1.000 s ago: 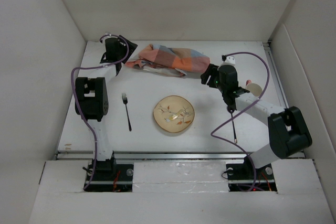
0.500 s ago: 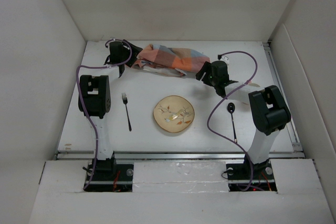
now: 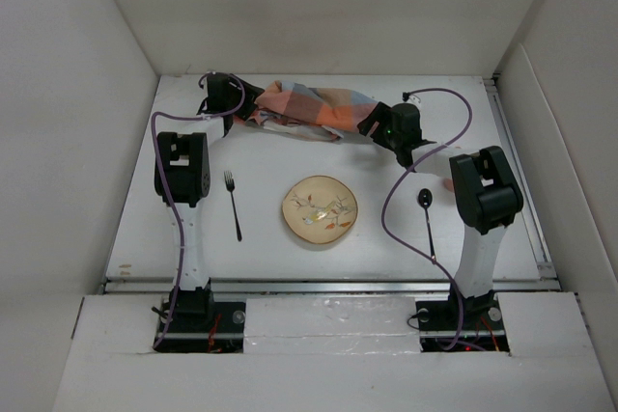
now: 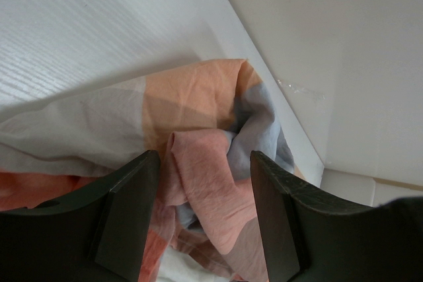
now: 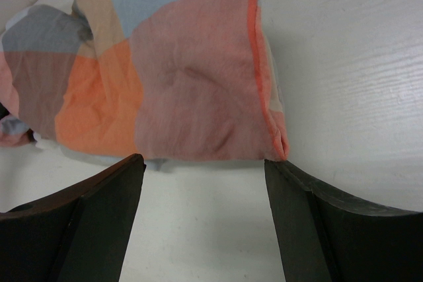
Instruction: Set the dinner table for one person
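Now left gripper [image 4: 201,170] straddles a fold at the 9 o'clock end of the cloth [image 3: 314,108], jaws half open, not clamped. Cloth runs 9 to 3 along the 12 o'clock edge of the table [image 3: 280,161]. Right gripper [image 5: 203,162] faces its 3 o'clock end, wide open, empty.

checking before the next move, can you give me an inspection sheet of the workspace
surface: white dinner table, flat, matte
job's things: plate centre, fork to its left, spoon to its right, checked cloth bunched at the far edge
clutter: pale bit beside right arm, mostly hidden
grippers: left gripper open, jaws straddling a cloth fold; right gripper open, just short of the cloth's other end
cables: purple cables loop off both arms, one hangs near the spoon
surroundings: white walls on three sides
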Available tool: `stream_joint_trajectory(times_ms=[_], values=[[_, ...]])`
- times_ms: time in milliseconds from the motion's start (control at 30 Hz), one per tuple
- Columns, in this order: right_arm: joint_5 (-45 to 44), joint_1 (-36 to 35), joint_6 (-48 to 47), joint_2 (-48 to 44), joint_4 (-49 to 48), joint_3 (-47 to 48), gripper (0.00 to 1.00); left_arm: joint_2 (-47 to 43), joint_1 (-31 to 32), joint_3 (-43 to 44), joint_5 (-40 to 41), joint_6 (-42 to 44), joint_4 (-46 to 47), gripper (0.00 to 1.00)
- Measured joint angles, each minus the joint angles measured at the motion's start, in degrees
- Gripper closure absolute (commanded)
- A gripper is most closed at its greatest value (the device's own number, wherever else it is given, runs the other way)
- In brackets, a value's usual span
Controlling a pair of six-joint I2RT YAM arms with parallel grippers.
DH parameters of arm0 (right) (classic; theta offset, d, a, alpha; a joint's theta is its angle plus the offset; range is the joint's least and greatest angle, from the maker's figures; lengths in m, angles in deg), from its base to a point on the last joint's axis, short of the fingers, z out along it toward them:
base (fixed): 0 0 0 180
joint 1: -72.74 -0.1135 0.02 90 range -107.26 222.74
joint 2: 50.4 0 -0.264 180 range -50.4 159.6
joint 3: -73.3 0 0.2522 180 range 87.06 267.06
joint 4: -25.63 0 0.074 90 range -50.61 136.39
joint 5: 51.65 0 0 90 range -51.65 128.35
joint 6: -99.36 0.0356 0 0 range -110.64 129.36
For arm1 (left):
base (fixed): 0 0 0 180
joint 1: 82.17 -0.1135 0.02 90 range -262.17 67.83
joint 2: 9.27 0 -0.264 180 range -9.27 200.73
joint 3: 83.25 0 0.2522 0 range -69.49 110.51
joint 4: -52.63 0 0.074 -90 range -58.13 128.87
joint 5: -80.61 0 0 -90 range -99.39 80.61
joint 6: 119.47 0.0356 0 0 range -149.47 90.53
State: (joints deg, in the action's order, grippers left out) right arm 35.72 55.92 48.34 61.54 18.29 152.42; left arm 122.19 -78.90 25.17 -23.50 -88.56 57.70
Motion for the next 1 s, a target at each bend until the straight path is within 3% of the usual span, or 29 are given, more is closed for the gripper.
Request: stream_joint_trajectory(times_ms=[167, 300, 333, 367, 400, 433, 467, 500, 567, 767, 900, 1000], values=[[1.2, 0.9, 1.0, 4.4, 0.0, 4.7, 0.21, 1.2, 0.0, 2.9, -0.2, 0.0, -1.2, 0.51], [1.2, 1.4, 1.9, 7.1, -0.2, 7.4, 0.24, 1.8, 0.0, 3.7, -0.5, -0.4, -1.0, 0.65], [1.2, 1.4, 2.1, 7.6, -0.4, 7.8, 0.29, 1.9, 0.0, 3.7, -0.7, -0.4, -1.0, 0.71], [1.3, 1.5, 2.3, 8.0, -0.4, 8.0, 0.42, 2.1, 0.0, 3.7, -0.8, -0.6, -1.0, 0.75], [1.4, 1.6, 2.3, 8.1, -0.5, 8.0, 0.47, 2.3, 0.0, 3.8, -0.9, -0.6, -0.8, 0.79], [1.6, 1.8, 2.7, 8.2, -0.8, 8.0, 0.53, 2.5, 0.0, 3.8, -1.1, -0.8, -0.6, 0.90], [1.6, 1.8, 2.9, 8.3, -1.2, 8.0, 0.71, 2.7, 0.0, 3.8, -1.3, -0.9, -0.6, 0.97], [1.7, 2.0, 2.9, 8.5, -1.5, 8.2, 0.78, 2.8, 0.0, 3.8, -1.4, -1.1, -0.6, 1.00], [2.2, 2.3, 3.1, 8.6, -2.3, 8.9, 1.00, 2.9, 0.0, 3.9, -1.9, -1.0, -0.6, 1.00], [5.2, 3.1, 3.0, 8.6, -6.6, 11.1, 1.00, 3.0, 0.0, 8.2, -2.8, 0.0, -0.7, 1.00], [7.9, 3.7, 1.9, 6.7, -9.4, 10.7, 1.00, 1.7, 0.7, 13.5, -1.9, 6.1, -0.7, 1.00], [9.4, 4.0, 0.7, 2.7, -10.3, 9.9, 1.00, -3.9, 2.1, 12.4, 1.2, 13.0, -1.5, 0.77]])
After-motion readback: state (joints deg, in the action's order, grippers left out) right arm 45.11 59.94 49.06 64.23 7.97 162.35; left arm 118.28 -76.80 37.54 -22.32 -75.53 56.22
